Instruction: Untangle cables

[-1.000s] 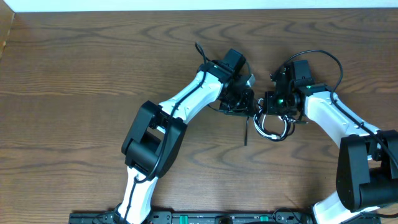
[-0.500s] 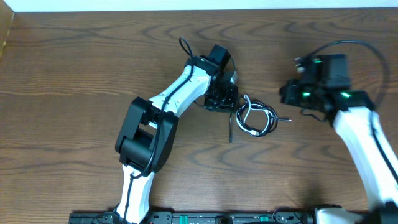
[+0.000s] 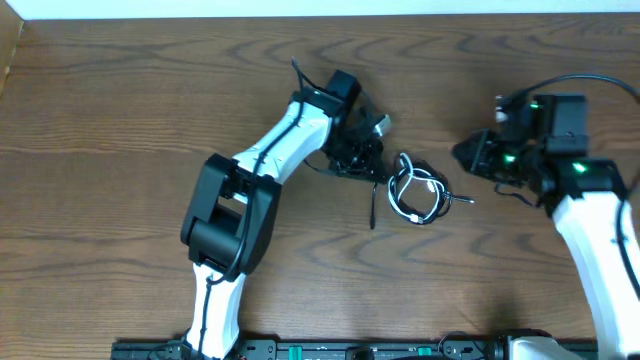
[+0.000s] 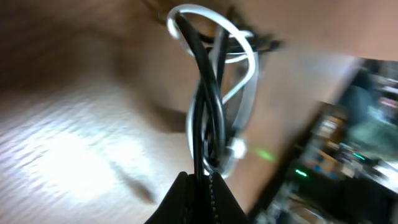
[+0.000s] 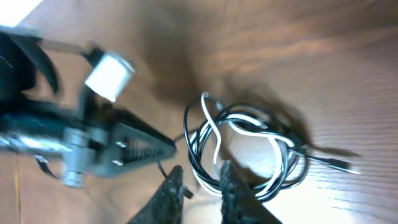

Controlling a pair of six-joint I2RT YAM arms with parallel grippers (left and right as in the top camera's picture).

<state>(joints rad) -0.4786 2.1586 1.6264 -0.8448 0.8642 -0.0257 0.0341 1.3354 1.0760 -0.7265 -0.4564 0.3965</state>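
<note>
The thin black cable [image 3: 372, 210] and thin white cable [image 3: 407, 201] hang looped together in a small bundle above the wooden table [image 3: 120, 120]. My left gripper [image 3: 372, 163] is at the bundle's left edge, shut on the black cable. In the left wrist view the black cable [image 4: 200, 124] runs out of the closed jaws [image 4: 200, 180], with the white loop [image 4: 249, 68] beyond. My right gripper [image 3: 468, 155] is open and empty, right of the bundle and apart from it. Its wrist view shows the spread fingers [image 5: 200, 183] over the bundle [image 5: 292, 168].
A loose black cable end hangs down from the left gripper toward the front. A thin plug end [image 3: 465, 199] sticks out at the bundle's right. The left gripper's fingers [image 5: 149, 146] show in the right wrist view. The table's far edge meets a white wall [image 3: 300, 8].
The right gripper let go of the bundle and moved right, away from it. The left gripper pulled the bundle left, then shifted slightly right.
</note>
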